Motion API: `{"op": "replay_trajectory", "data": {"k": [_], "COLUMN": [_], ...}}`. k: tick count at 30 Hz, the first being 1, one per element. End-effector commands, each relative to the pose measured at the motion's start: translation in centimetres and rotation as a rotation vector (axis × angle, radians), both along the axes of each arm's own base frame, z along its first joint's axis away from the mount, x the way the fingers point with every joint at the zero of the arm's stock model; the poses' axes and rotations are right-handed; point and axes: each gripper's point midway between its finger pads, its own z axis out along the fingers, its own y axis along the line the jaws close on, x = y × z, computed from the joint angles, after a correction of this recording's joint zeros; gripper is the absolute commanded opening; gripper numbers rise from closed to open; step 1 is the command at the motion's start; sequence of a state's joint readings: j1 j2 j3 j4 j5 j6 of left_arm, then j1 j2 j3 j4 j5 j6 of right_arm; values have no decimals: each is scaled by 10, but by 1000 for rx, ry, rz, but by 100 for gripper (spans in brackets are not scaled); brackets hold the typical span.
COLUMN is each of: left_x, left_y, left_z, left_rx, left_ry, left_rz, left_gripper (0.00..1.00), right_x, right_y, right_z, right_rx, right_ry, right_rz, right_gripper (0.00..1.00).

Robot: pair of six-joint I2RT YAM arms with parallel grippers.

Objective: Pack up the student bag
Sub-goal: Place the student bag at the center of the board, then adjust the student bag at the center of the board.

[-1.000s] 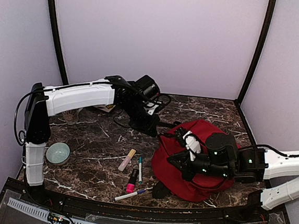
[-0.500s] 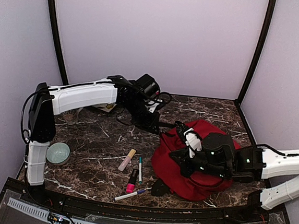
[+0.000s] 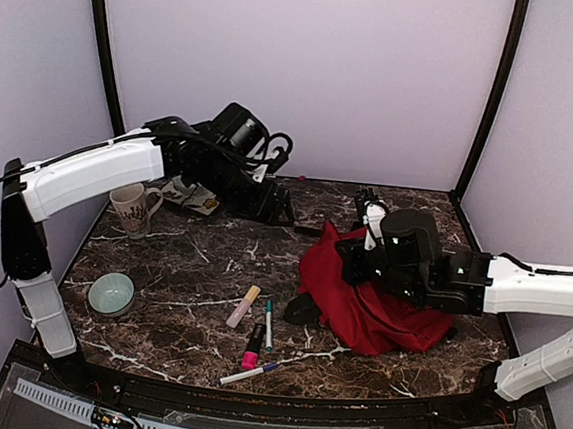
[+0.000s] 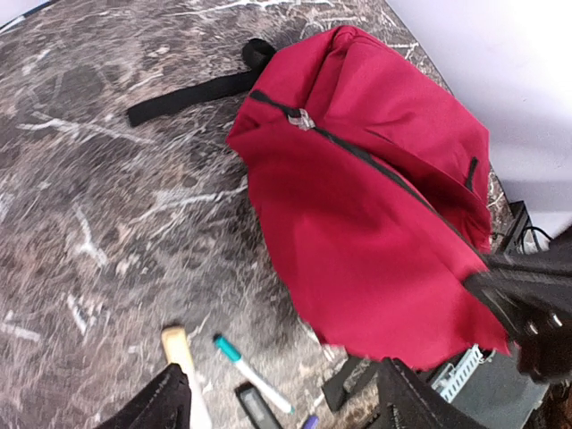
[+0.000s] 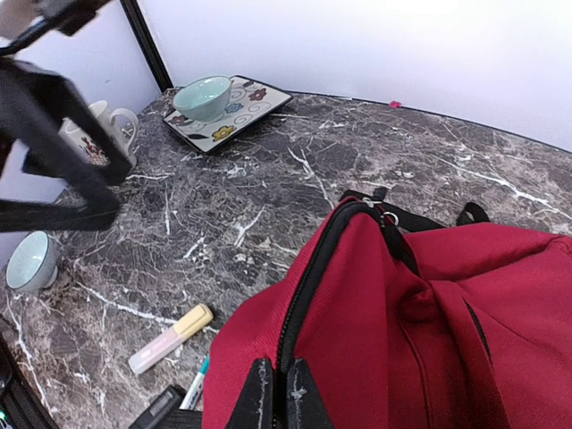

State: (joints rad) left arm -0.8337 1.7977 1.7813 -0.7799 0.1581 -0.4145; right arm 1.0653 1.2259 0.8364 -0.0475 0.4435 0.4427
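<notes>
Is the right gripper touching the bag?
Touching. The right wrist view shows the right gripper shut on the bag, pinching fabric beside its zip.

Left arm [image 3: 95, 170] and right arm [image 3: 539, 289]: long rounded white plastic shells, chunky black joints, black wrist blocks, and white lower segments too. Thin black cables [image 3: 275, 145] loop off the left wrist, another black cable curls by that arm's shoulder, and one more runs along the top of the right arm. Left fingers [image 4: 159, 407] are dark, blunt and matte; right fingers [image 5: 260, 394] are black and slim with pale worn edges, and a small white part [image 3: 373, 220] sits on the black housing behind them.
</notes>
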Motion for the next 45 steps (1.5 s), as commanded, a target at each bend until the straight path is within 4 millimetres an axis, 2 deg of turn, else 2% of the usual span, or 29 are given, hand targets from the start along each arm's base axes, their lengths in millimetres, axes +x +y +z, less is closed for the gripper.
{"op": "replay_trajectory", "data": {"k": [1,3,5,6,9,11,13,17,22,23,25,31,32,36,40,42,45], "left_x": [-16,-24,-30,-34,-40,-42,-43,-41,-33,-31,-31,-27,-28,-40,-61,-73,-90], "left_y": [35,48,59,63,72,78,80,68,34,25,3,-64,-76,-113,-128,-128,-127], "left_z": [29,30,31,32,40,44,49,53,51,48,46,18,20,-11,-42,-61,-88], "left_rx": [-56,-73,-90,-100,-144,-167,-193,-247,-277,-273,-258,-179,-185,-170,-155,-130,-101], "left_ry": [-56,-57,-59,-60,-71,-78,-85,-73,-17,-8,1,37,38,132,217,271,363], "left_rz": [94,137,164,176,208,231,245,229,176,163,129,35,15,-82,-165,-199,-245], "left_gripper": [80,86,88,89,90,90,90,90,83,82,81,74,73,67,65,63,62], "right_x": [36,61,88,98,109,105,98,92,86,83,78,69,69,67,63,59,48], "right_y": [24,29,35,40,58,61,53,17,-49,-65,-89,-150,-161,-207,-240,-244,-239], "right_z": [37,40,49,48,45,50,63,83,80,62,50,11,3,-34,-65,-80,-104], "right_rx": [140,151,168,160,112,70,58,35,-45,-81,-95,-88,-89,-97,-113,-83,-24], "right_ry": [-47,-23,-3,14,41,25,-7,-65,-71,-43,-14,123,153,308,406,462,555], "right_rz": [-70,-126,-159,-149,-68,-8,18,-16,-149,-177,-214,-349,-382,-525,-620,-624,-608], "right_gripper": [0,0,0,7,56,72,78,79,79,79,79,77,77,76,75,75,75]}}
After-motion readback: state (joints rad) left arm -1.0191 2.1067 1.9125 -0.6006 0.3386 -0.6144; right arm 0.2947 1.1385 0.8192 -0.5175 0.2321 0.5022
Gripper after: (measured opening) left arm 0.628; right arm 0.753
